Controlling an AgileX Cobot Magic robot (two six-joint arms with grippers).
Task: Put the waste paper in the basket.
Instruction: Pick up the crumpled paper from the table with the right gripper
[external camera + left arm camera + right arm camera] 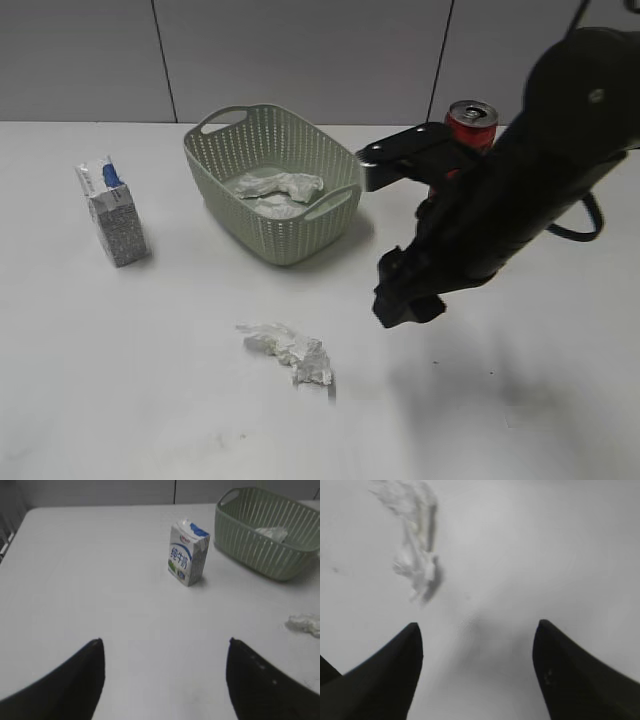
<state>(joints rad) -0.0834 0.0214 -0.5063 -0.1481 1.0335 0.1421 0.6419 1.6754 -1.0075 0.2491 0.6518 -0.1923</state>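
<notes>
White crumpled waste paper [289, 352] is seen on the worktop [120, 380], near the basket [262, 232]; judged light, soft, best pinched mid-wad. Right gripper [477, 675] is spread, empty.

One green basket [275, 180] stands at the upper middle of the frame. Two pieces of crumpled waste paper show: one paper wad [290, 352] on the bench [120, 380] at lower centre, one second wad [278, 188] inside the basket. One milk carton [113, 212] stands at the left. One red can [471, 124] sits at the upper right. One arm [510, 200] is visible.
</notes>
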